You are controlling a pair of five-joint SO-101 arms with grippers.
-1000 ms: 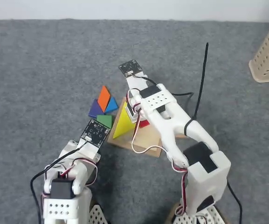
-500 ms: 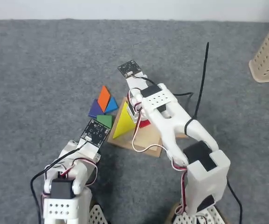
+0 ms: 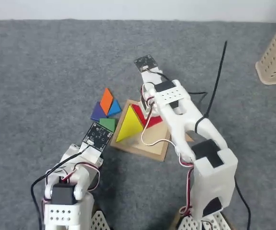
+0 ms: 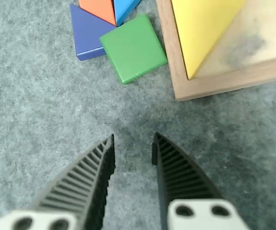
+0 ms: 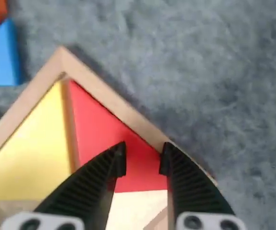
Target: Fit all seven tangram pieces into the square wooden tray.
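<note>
Nearest, the left gripper [image 4: 133, 140] hangs low over the grey carpet [image 4: 42, 96], just in front of the square wooden tray [image 4: 214, 82]. Its jaws stand a little apart and grasp nothing. Just beside the tray's rim, outside it, lies the green square piece [image 4: 133, 47]. The dark blue triangle [image 4: 87, 31] touches this square, and the orange parallelogram [image 4: 99, 7] and the light blue triangle [image 4: 124, 5] lie a little farther from the tray. Inside the tray, the big yellow triangle [image 3: 128, 125] lies along the rim, and the big red triangle [image 5: 99, 139] fills the far corner with a thin gap between them. Over this red piece hangs the right gripper [image 5: 143, 147], its jaws slightly parted and empty.
</note>
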